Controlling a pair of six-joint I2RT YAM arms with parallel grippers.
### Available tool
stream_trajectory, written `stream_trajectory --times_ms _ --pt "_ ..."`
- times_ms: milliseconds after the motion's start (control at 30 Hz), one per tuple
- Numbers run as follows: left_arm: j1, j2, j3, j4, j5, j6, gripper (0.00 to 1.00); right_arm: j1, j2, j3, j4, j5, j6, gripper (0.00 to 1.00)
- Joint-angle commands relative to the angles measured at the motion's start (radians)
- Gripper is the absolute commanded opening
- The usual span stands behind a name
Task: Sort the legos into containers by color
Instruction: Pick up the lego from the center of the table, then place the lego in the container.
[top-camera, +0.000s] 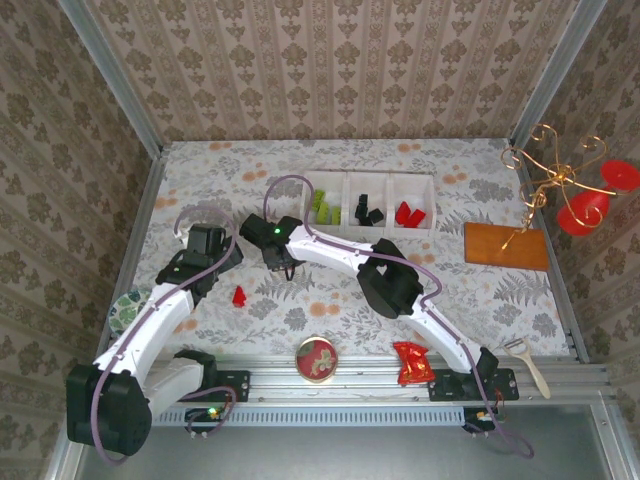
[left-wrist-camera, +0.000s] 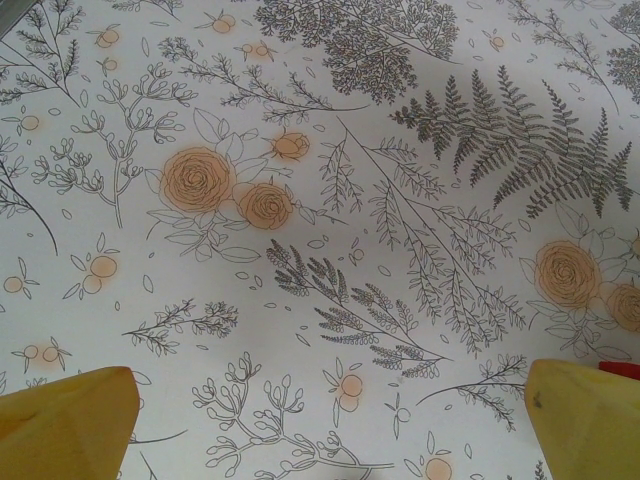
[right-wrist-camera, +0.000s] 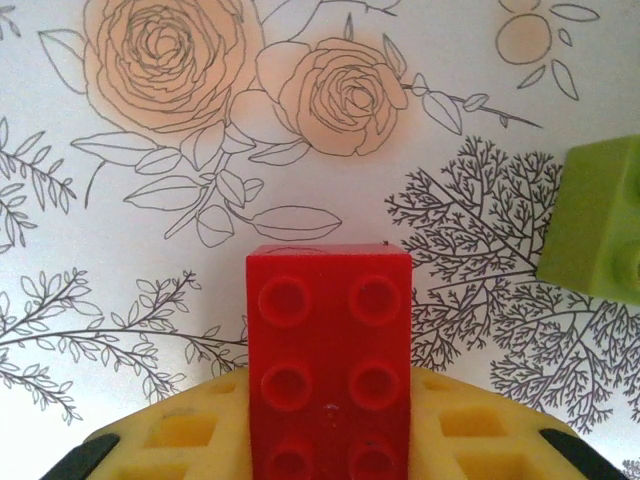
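**A:** What do the right jaws have?

**B:** They are clenched on a red brick (right-wrist-camera: 329, 360). Its studs face the wrist camera, and its far end pokes out past the yellow pads (right-wrist-camera: 190, 432) over the flowered bench (top-camera: 470, 300).

**A:** Is anything crowding it?

**B:** A lime-green brick (right-wrist-camera: 600, 225) lies on the cloth just ahead of those jaws and to their right, clear of the red one.

**A:** And the left jaws?

**B:** Released and spread wide, with bare cloth between the two yellow fingertips (left-wrist-camera: 65, 425). From above, a loose red lego (top-camera: 240, 296) lies between the two sets of jaws, a little nearer the arm bases.

**A:** Where is the tray?

**B:** The white three-compartment tray (top-camera: 347, 188) sits beyond the right jaws and off to their right. Green legos (top-camera: 322, 208) are in the nearest compartment, black ones (top-camera: 366, 212) in the middle and red ones (top-camera: 408, 213) in the farthest. An orange board (top-camera: 505, 246) lies further right. A round red-topped tin (top-camera: 317, 358) and a crumpled red wrapper (top-camera: 413, 362) sit back by the bases.
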Motion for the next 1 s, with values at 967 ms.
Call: stream_trajectory --times_ms 967 --pt "0.082 -0.009 0.015 -0.001 0.090 -0.009 1.00 -0.331 -0.833 -0.808 0.110 0.145 0.000 0.05"
